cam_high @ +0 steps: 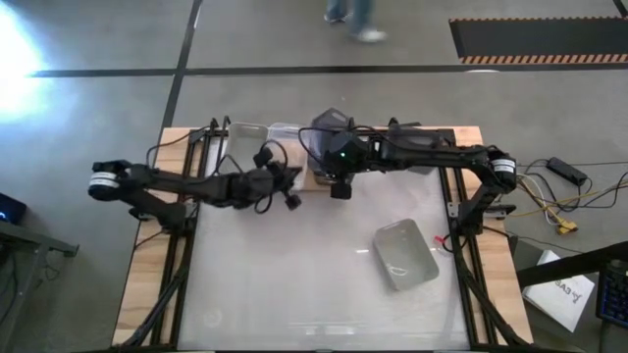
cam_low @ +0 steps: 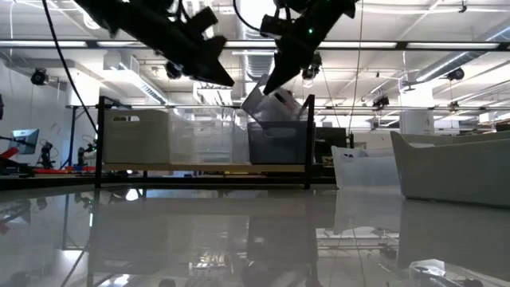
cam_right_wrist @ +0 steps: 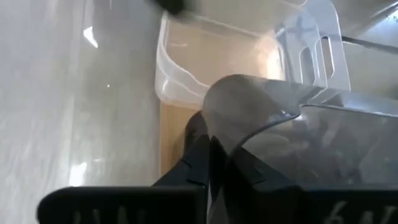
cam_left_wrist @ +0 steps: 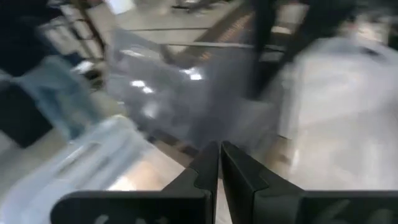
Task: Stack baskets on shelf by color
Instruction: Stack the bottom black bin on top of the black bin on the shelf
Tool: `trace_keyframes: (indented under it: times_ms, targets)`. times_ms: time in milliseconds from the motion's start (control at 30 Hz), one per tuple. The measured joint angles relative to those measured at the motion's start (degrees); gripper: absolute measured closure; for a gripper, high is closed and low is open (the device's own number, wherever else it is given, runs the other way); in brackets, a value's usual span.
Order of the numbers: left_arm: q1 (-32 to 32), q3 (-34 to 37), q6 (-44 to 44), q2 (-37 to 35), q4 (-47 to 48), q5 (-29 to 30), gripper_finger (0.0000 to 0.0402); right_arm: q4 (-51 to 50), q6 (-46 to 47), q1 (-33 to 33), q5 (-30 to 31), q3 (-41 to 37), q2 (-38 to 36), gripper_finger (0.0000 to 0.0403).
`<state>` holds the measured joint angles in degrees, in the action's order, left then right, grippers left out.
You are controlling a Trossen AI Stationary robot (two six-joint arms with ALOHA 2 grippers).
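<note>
From above I see my right gripper (cam_high: 340,186) near the tabletop's (cam_high: 294,284) far edge; the arms hide most of the shelf (cam_high: 314,176). The low view shows it clamping a grey basket (cam_low: 267,104), tilted over the shelf's right end. My left gripper (cam_left_wrist: 219,163), closed and empty, faces blur.

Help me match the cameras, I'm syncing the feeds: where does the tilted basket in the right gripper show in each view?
Low view: the tilted basket, upper centre, over the right end of the shelf.
Right wrist view: right side, rim pinched by the right gripper.
High view: top centre, partly hidden under the right arm.
Left wrist view: too blurred to tell.
Shared landmark: the clear basket mid-shelf, in low and right wrist views.
</note>
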<state>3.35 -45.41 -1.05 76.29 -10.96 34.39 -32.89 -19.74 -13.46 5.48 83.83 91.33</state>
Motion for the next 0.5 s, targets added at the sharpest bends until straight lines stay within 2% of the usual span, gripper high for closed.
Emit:
trace_keyframes:
  times_ms: [133,300,500]
  targets:
    - [5.4,0.0,-3.1,3.2,-8.7,-1.5,0.0398,-4.1,-1.5,0.2,0.0,3.1,0.1,0.0393]
    - [10.2,-0.2,-4.0,7.2,-19.1,-13.2,0.0398,-10.4,-4.4,0.2,0.2,7.2,3.0,0.0394]
    - [13.4,-2.4,-2.7,13.3,-22.0,-17.6,0.0398,-16.9,-5.6,0.1,0.9,13.4,7.9,0.0394]
